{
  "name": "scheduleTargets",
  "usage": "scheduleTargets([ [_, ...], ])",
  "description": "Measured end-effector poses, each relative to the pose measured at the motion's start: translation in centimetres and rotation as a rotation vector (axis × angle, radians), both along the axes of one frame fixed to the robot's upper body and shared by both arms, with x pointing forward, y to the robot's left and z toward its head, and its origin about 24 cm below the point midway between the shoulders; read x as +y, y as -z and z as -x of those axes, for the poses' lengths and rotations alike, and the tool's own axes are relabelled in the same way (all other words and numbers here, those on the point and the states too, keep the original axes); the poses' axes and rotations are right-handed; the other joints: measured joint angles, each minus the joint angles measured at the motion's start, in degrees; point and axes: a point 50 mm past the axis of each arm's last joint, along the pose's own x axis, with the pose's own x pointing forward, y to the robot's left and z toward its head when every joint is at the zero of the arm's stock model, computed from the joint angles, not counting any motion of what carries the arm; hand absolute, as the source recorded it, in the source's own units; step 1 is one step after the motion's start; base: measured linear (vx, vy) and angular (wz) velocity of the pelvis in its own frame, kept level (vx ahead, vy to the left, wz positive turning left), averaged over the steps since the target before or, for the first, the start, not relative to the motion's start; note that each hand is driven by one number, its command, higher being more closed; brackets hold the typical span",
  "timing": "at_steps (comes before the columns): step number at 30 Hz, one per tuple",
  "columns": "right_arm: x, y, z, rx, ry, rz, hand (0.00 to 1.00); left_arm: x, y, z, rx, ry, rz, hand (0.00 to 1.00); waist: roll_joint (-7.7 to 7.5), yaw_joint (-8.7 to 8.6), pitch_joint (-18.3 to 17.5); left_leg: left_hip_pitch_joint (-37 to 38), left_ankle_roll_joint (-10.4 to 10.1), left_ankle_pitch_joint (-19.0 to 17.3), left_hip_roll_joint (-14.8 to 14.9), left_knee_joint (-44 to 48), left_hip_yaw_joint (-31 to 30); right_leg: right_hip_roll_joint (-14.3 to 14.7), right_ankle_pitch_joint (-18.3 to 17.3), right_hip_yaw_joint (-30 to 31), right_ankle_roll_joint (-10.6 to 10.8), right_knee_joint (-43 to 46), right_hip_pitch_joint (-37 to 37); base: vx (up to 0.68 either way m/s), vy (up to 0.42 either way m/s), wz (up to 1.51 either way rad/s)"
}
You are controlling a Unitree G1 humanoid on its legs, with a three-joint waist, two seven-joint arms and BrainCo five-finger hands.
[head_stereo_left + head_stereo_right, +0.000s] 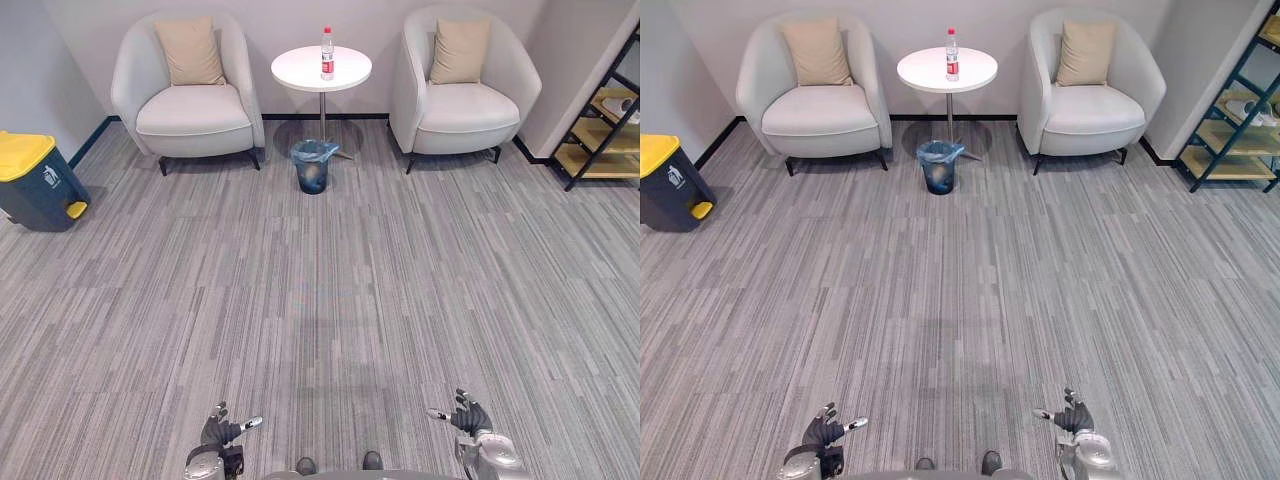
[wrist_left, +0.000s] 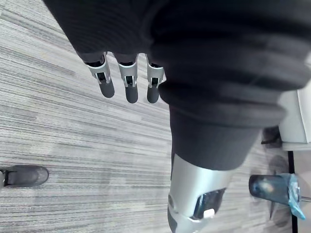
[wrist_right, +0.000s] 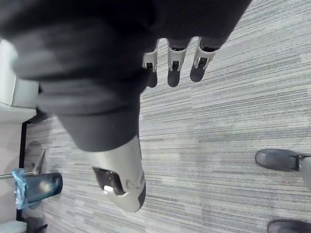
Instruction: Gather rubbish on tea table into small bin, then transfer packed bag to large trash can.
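Note:
A clear plastic bottle (image 1: 327, 53) with a red label stands upright on the round white tea table (image 1: 300, 70) at the far side of the room. In front of the table's foot stands the small dark bin (image 1: 313, 167) lined with a blue bag; it also shows in the wrist views as the small bin (image 2: 274, 188) (image 3: 39, 187). The large dark trash can (image 1: 32, 180) with a yellow lid stands by the left wall. My left hand (image 1: 224, 430) and right hand (image 1: 466, 415) hang low near me, fingers relaxed and empty, far from the table.
Two pale armchairs (image 1: 190, 95) (image 1: 465, 85), each with a beige cushion, flank the table. A dark-framed wooden shelf (image 1: 605, 125) stands at the right wall. Striped grey carpet (image 1: 320, 300) stretches between me and the table.

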Motion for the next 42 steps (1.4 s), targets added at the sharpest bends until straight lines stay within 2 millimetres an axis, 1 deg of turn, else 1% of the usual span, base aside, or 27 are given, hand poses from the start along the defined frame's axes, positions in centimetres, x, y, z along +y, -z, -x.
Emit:
scheduleTargets([
  [7, 0.2, -0.1, -0.5, -0.014, -0.001, -0.003, 0.00, -0.2, 0.0, -0.2, -0.008, 0.013, 0.019, 0.00, 0.07, -0.06, -0.01, 0.37, -0.03, -0.02, -0.02, -0.01, 0.04, 0.01, -0.06, 0.05, 0.08, -0.21, 0.43, -0.01, -0.002, 0.00],
  [13, 0.3, 0.0, -0.3, -0.008, 0.003, -0.007, 0.00, -0.3, 0.1, 0.1, -0.001, 0.013, 0.022, 0.00, 0.29, -0.04, -0.07, 0.50, -0.03, -0.04, 0.04, 0.06, 0.35, 0.02, -0.06, 0.21, 0.07, 0.02, 0.39, -0.07, -0.019, -0.01],
  [17, 0.7, 0.2, 0.2, 0.005, 0.008, -0.019, 0.00, -0.4, 0.3, 0.8, 0.016, 0.012, 0.025, 0.00, 0.47, -0.03, -0.04, 0.51, -0.04, -0.06, 0.08, 0.02, 0.90, 0.07, -0.07, 0.44, 0.08, -0.02, 0.08, -0.06, -0.020, -0.04],
  [27, 1.1, 0.2, -0.1, -0.004, 0.009, -0.025, 0.00, -1.3, 0.4, 0.5, 0.011, 0.023, 0.043, 0.00, 0.75, -0.03, 0.14, -0.31, -0.04, -0.90, 0.37, 0.19, 1.95, 0.48, -0.08, 1.85, 0.07, -0.21, -0.89, 0.00, -0.021, -0.07],
  [29, 1.1, 0.2, -0.1, -0.005, 0.008, -0.025, 0.00, -1.4, 0.3, 0.4, 0.008, 0.030, 0.044, 0.00, 0.92, -0.02, 0.24, -0.43, 0.06, -1.60, 0.39, 0.71, 2.29, 0.49, -0.17, 2.21, 0.19, -0.22, -0.91, 0.03, -0.004, -0.14],
  [33, 1.1, -0.3, -0.9, -0.041, 0.002, -0.018, 0.00, -1.3, 0.1, 0.0, -0.014, 0.030, 0.042, 0.00, 1.51, 0.38, 0.62, -2.54, 0.49, -4.94, 0.59, 5.12, 4.70, 0.40, -0.28, 4.74, 0.36, 0.03, -1.98, 0.04, 0.015, -0.32],
  [34, 1.1, -0.6, -1.4, -0.060, -0.002, -0.015, 0.00, -1.3, -0.1, -0.2, -0.027, 0.028, 0.043, 0.00, 1.84, 0.30, 0.81, -3.67, 0.74, -6.31, 0.72, 7.06, 5.44, 0.35, -0.49, 5.41, 0.68, 0.42, -2.72, 0.04, 0.026, -0.28],
  [35, 1.1, -0.6, -1.5, -0.063, -0.002, -0.014, 0.00, -1.3, -0.1, -0.3, -0.032, 0.028, 0.043, 0.00, 2.02, 0.32, 0.95, -4.01, 0.68, -6.85, 0.86, 7.86, 5.77, 0.38, -0.71, 5.77, 0.96, 0.91, -3.10, 0.06, 0.042, -0.39],
  [36, 1.2, -0.7, -1.9, -0.070, -0.005, -0.010, 0.00, -1.3, -0.2, -0.6, -0.042, 0.024, 0.045, 0.00, 2.34, 0.39, 1.13, -4.69, 0.90, -8.24, 1.15, 9.56, 6.73, 0.50, -1.51, 6.73, 1.30, 2.41, -4.12, 0.05, 0.041, -0.31],
  [37, 1.2, -0.8, -2.0, -0.073, -0.005, -0.007, 0.00, -1.4, -0.3, -0.6, -0.045, 0.023, 0.046, 0.00, 2.47, 0.41, 1.23, -4.92, 0.96, -8.82, 1.25, 10.19, 7.04, 0.54, -1.99, 6.85, 1.36, 3.20, -4.60, 0.07, 0.056, -0.33],
  [40, 1.2, -0.9, -2.3, -0.081, -0.006, -0.002, 0.00, -1.9, -0.4, -1.0, -0.063, 0.026, 0.057, 0.00, 2.91, 0.40, 1.80, -5.65, 1.54, -11.19, 1.29, 12.85, 7.67, 0.35, -5.65, 7.12, 2.08, 9.60, -7.34, 0.09, 0.066, -0.12],
  [41, 1.3, -0.9, -2.3, -0.079, -0.007, -0.005, 0.00, -2.1, -0.4, -1.1, -0.065, 0.035, 0.063, 0.00, 2.92, 0.45, 1.91, -5.62, 1.77, -12.40, 1.25, 13.85, 7.67, 0.13, -7.85, 6.62, 2.75, 14.45, -9.13, 0.12, 0.094, -0.01],
  [42, 1.4, -0.8, -2.2, -0.078, -0.006, -0.008, 0.00, -2.4, -0.4, -1.2, -0.071, 0.036, 0.070, 0.00, 3.02, 0.46, 2.25, -5.12, 2.08, -13.30, 1.25, 14.41, 7.62, -0.12, -9.81, 5.98, 3.71, 21.59, -11.81, 0.09, 0.079, 0.05],
])
